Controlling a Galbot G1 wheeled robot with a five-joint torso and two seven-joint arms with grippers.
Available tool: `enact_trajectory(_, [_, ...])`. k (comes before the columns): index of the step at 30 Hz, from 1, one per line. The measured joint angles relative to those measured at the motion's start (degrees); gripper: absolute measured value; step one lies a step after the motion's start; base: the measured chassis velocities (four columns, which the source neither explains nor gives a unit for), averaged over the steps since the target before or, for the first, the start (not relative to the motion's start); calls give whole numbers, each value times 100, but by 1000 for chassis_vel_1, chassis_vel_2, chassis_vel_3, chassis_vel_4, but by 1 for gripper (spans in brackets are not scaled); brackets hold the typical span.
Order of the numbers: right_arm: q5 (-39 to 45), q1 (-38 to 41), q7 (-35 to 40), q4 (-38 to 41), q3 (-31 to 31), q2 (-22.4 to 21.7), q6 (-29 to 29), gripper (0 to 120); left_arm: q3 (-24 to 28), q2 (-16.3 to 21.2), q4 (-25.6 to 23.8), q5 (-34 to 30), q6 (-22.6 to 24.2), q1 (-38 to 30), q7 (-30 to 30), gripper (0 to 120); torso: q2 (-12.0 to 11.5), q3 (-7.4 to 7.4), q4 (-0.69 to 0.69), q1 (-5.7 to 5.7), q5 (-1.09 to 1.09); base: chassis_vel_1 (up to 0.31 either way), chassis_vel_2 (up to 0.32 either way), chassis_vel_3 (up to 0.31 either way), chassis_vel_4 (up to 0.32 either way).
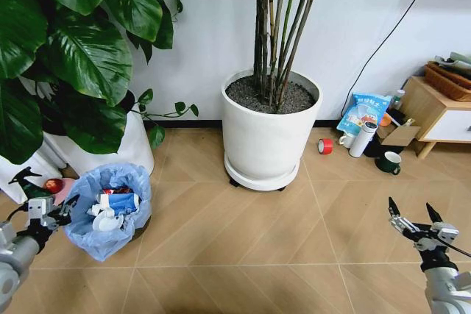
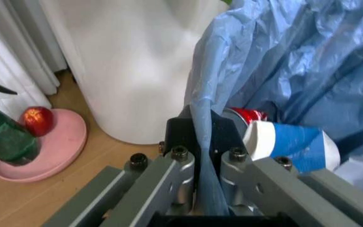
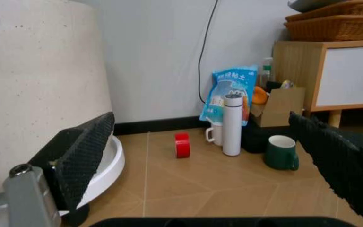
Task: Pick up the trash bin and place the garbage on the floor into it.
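At the lower left of the head view, the left gripper (image 1: 60,213) is clenched on the crinkled rim of the trash bin (image 1: 110,211); the left wrist view shows its two grey metal fingers (image 2: 180,182) pinching a fold of the thin, baggy light-blue plastic liner between them. The bin is small and round, standing on the floor (image 1: 280,233) at lower left, a smooth light brown wood-look surface with chevron seams. Inside the bag lies the garbage (image 1: 112,207): a blue-and-white packet (image 2: 292,144), a red-and-white can (image 2: 247,114) and white crumpled paper, pressed together so that an exact count cannot be made. At the lower right of the head view the right gripper (image 1: 413,220) hangs above the floor, released, its two black ribbed pads (image 3: 81,153) spread wide apart. Two large matte white plant pots stand behind: one at centre (image 1: 269,134) holding dark soil and thin bare stems, one at left (image 1: 125,145) under broad glossy green leaves. Beside the bin at far left, a pink plate (image 2: 55,151) carries one red apple (image 2: 38,120), with a green spray bottle (image 2: 4,137) resting on it. At the right near the wall stand one red tape roll (image 1: 324,145), one tall white bottle (image 1: 362,139), one dark green mug (image 1: 388,162) and a blue printed bag (image 1: 364,112).
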Motion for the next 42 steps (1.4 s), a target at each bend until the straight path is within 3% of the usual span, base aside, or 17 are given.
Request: enact_trajectory(42, [12,-141,-188,28,16,3,156,100,152,-40,-50,-2,41,-123,-68,0,-1,0,1,0,-1,16,0,-19,-1])
